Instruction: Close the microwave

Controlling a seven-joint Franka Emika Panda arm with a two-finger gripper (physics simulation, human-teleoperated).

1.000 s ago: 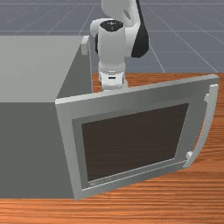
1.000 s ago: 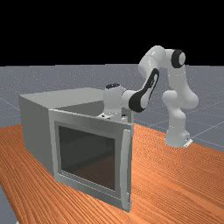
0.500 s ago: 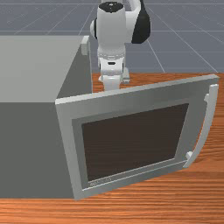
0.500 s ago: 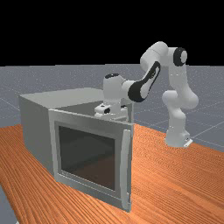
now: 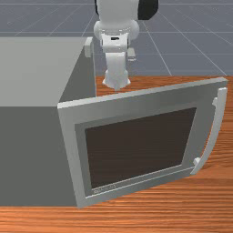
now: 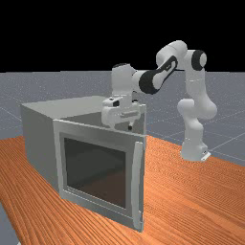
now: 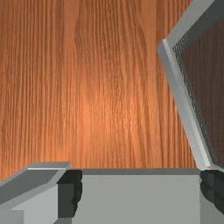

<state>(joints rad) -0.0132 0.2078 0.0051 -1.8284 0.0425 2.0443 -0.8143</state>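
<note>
My gripper point(image 6: 127, 126) hangs just behind the top edge of the microwave door in the far view; the hand point(image 5: 116, 75) is behind that edge in the front view too. The grey microwave point(image 5: 32, 73) has its door point(image 5: 67, 136) swung wide open, with a dark window and a curved handle point(image 5: 217, 125) on the outer edge. In the wrist view, my gripper point(image 7: 141, 192) has its fingers far apart, nothing held, and the door point(image 7: 183, 105) slants beside one finger. The wooden table lies beyond the fingertips.
Wooden table point(image 6: 191, 196) extends in front of the door and toward the arm's base point(image 6: 194, 146). The microwave's side wall point(image 5: 77, 77) rises beside the hand at the front view's left.
My hand has risen from behind the door, so more of it shows above the door's top edge. The microwave and its door have not moved.
</note>
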